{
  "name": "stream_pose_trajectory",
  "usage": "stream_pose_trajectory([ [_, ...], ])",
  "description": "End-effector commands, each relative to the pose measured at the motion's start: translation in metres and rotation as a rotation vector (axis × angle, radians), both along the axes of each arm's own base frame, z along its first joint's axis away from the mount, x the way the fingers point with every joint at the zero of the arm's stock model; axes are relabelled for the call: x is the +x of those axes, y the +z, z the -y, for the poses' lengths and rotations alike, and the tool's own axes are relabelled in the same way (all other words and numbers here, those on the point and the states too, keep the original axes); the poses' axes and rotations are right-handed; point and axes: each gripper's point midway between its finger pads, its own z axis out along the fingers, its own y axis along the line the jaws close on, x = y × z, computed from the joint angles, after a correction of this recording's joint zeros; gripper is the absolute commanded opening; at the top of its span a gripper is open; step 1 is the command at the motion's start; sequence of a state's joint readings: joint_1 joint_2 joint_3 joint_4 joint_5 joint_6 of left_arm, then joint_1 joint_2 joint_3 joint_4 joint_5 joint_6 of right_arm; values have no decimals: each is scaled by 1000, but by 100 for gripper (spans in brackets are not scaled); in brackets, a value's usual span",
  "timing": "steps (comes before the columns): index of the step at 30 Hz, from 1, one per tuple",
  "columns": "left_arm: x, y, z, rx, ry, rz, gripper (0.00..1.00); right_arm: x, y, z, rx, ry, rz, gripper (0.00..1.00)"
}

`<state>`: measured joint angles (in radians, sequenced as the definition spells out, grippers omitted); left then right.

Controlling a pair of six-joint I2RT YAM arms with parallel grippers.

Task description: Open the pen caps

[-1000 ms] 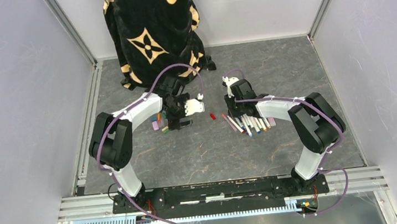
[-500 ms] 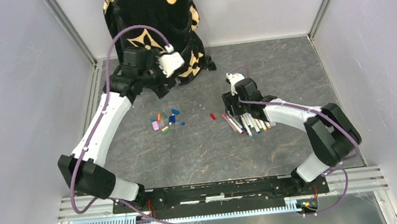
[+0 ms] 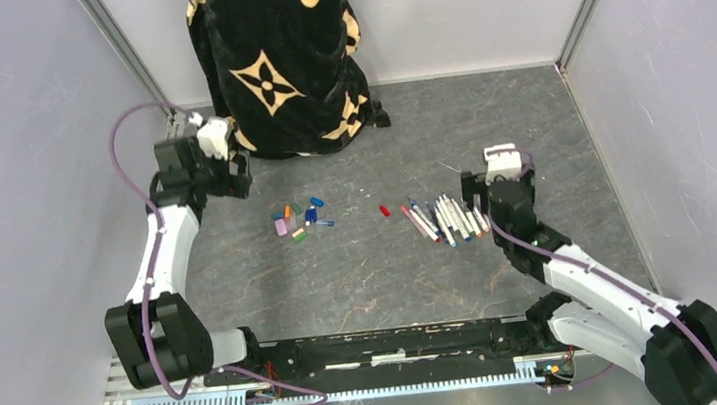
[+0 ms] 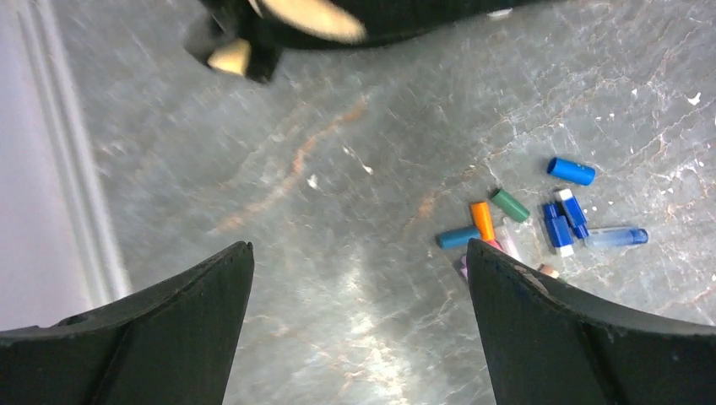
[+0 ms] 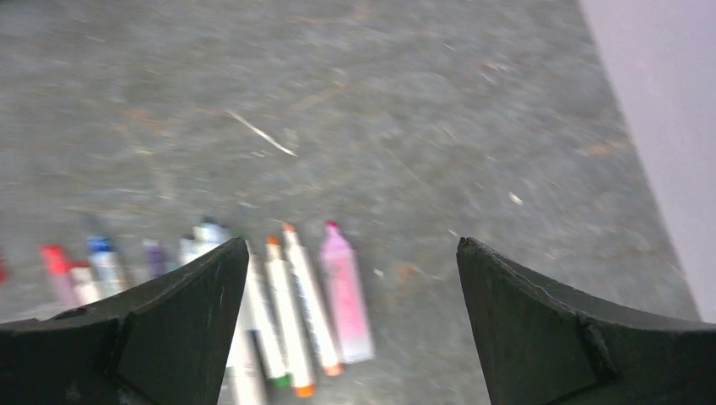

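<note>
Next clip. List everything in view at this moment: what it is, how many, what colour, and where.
pen caps: about ten; blue, orange, green, pink, purple; loose cluster left of the table's centre.
red cap: one; red; lying apart, between the cluster and the pens.
pens: about ten; white barrels with coloured ends; side by side, right of centre.
cloth: one; black with cream flower pattern; far edge.
table: one; grey marbled.
left claw: one; black; open, empty, left of the caps.
right claw: one; black; open, empty, just right of the pens.
</note>
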<state>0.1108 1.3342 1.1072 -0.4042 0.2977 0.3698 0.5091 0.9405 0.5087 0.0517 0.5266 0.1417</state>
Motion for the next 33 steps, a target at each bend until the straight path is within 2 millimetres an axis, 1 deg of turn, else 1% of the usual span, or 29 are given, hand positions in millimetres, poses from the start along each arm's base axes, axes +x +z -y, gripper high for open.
stream_pose_trajectory([
  [1,1,-2,14,-173,55,161,100,-13,2,72,-176,-309,172,98],
  [2,-4,-14,16,-192,62,159,100,-18,-4,81,-207,-347,171,98],
  [3,-4,-17,18,-224,68,190,100,-20,-12,88,-224,-385,155,98],
  [4,-8,-25,22,-247,64,211,100,-21,-19,95,-234,-417,131,98],
  [6,-12,-36,25,-280,70,275,100,-22,-31,105,-240,-457,102,98],
  [8,-18,-52,25,-293,76,313,100,-26,-39,114,-238,-502,111,98],
  [9,-16,-54,25,-290,71,341,100,-28,-43,119,-232,-519,117,98],
  [10,-17,-64,25,-287,71,331,100,-29,-47,121,-227,-521,123,98],
  [11,-13,-65,22,-277,80,361,100,-30,-53,124,-226,-520,127,98],
  [13,-11,-74,18,-262,92,379,100,-34,-60,129,-237,-525,135,98],
  [15,-9,-80,19,-281,97,379,100,-35,-64,131,-235,-518,153,98],
  [18,-9,-83,22,-299,84,422,100,-36,-66,132,-209,-494,192,98],
  [20,-12,-93,25,-297,82,425,100,-39,-68,135,-214,-483,202,98],
  [21,-13,-96,25,-296,83,439,100,-37,-69,134,-227,-466,195,98],
  [22,-13,-96,24,-291,91,461,100,-37,-67,135,-242,-456,204,98],
  [24,-12,-100,23,-268,125,441,100,-37,-61,137,-233,-448,242,98],
  [25,-14,-103,22,-254,142,445,100,-37,-61,138,-222,-441,251,98],
  [26,-19,-103,24,-251,141,489,100,-39,-62,140,-207,-443,262,98],
  [27,-25,-97,26,-258,137,538,100,-40,-61,142,-193,-444,277,98],
  [28,-30,-96,26,-248,141,547,100,-39,-59,141,-192,-431,288,98],
  [30,-32,-97,23,-224,165,544,100,-31,-65,129,-202,-334,263,98],
  [31,-31,-96,21,-227,179,555,100,-30,-62,126,-201,-302,281,98],
  [33,-27,-97,19,-228,196,543,100,-30,-66,119,-190,-242,284,98],
])
